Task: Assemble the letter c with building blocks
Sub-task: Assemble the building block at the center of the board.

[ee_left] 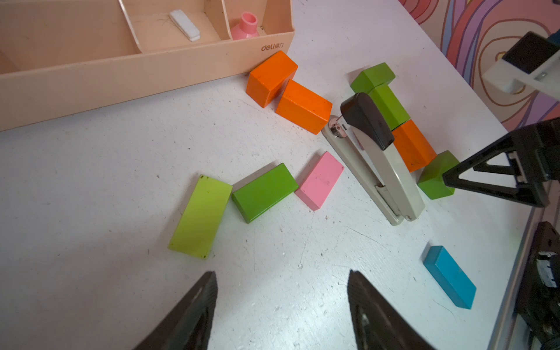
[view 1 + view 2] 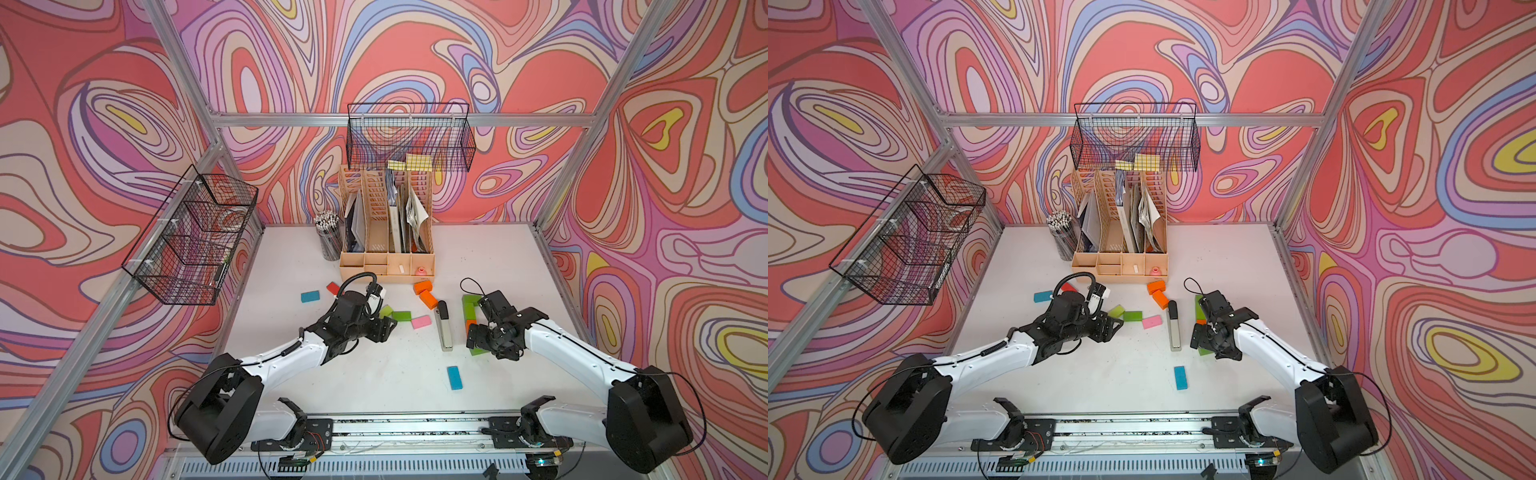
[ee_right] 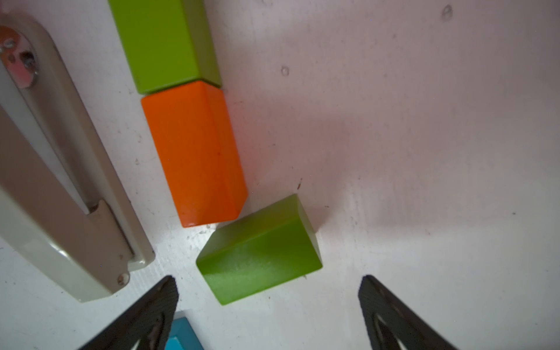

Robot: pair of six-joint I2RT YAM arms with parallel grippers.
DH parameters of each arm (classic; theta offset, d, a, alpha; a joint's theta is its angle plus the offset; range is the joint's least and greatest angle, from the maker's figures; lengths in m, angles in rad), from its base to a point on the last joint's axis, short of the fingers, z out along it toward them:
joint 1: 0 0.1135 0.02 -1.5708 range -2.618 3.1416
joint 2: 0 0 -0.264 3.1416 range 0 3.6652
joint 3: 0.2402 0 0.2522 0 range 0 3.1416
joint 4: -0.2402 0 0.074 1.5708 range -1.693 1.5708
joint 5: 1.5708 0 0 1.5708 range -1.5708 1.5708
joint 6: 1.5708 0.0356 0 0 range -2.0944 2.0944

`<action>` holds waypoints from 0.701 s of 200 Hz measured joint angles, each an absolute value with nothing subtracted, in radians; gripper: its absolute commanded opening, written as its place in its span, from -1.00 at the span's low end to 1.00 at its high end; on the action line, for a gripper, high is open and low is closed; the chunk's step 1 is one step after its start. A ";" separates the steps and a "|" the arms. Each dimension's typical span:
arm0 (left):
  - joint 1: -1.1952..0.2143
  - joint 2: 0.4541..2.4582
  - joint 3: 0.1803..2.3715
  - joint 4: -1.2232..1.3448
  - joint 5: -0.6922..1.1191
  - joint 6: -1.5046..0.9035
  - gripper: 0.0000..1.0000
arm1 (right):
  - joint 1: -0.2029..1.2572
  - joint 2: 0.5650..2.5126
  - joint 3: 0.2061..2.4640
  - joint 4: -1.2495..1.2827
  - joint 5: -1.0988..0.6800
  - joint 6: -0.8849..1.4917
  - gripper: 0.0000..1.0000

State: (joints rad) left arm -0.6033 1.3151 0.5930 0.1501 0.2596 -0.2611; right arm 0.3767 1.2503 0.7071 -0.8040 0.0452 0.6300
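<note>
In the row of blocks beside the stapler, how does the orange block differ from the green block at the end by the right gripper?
The orange block sits in line with, and flush against, the next green block; the end green block lies skewed to them. The end green block sits just ahead of the open right gripper; the orange block lies farther off. Both are similar-sized, resting on the table.
</note>
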 measured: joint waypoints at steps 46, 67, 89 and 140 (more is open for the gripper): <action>-0.603 1.315 0.593 0.150 0.260 -0.261 0.42 | 0.377 1.277 0.707 -0.769 0.043 0.618 0.85; -0.603 1.315 0.593 0.150 0.259 -0.260 0.42 | 0.377 1.298 0.707 -0.759 0.038 0.612 0.86; -0.603 1.310 0.593 0.150 0.257 -0.258 0.42 | 0.377 1.317 0.707 -0.751 0.036 0.605 0.85; -0.603 1.304 0.593 0.150 0.256 -0.256 0.42 | 0.377 1.332 0.707 -0.746 0.033 0.585 0.80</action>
